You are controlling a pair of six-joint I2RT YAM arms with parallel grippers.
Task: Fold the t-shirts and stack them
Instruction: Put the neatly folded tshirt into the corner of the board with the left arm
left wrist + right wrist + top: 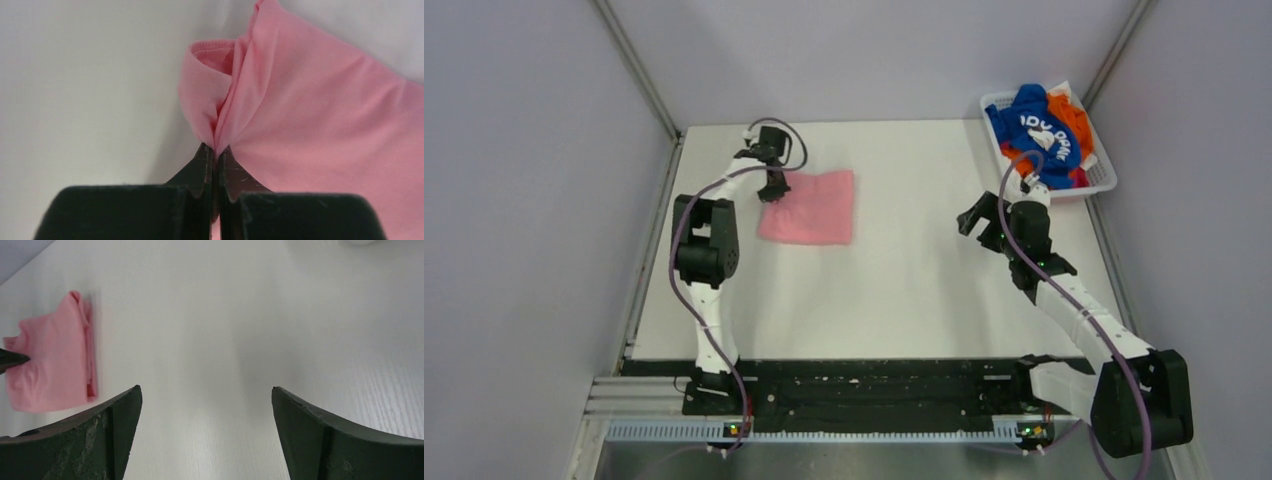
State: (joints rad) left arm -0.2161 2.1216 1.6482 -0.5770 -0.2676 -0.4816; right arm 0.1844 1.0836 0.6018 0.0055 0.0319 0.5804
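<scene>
Pink t-shirt (809,207): folded into a rough rectangle, lying flat on the far left part of the table (904,290).
Pinched spot: the shirt's far left corner, where a bunched fold of cloth rises into the fingertips; a hemmed edge curls just to the left of the pinch.
Left gripper (771,192): fingers together, clamped on that pink fold.
Right gripper (977,215): fingers wide apart, holding nothing, above bare table, well apart from the pink shirt.
Blue t-shirt (1036,128): crumpled in the basket (1104,178), white lettering up.
Orange t-shirt (1067,108): bunched beside and under the blue one.
Basket: white, at the table's far right corner, near the right gripper.
</scene>
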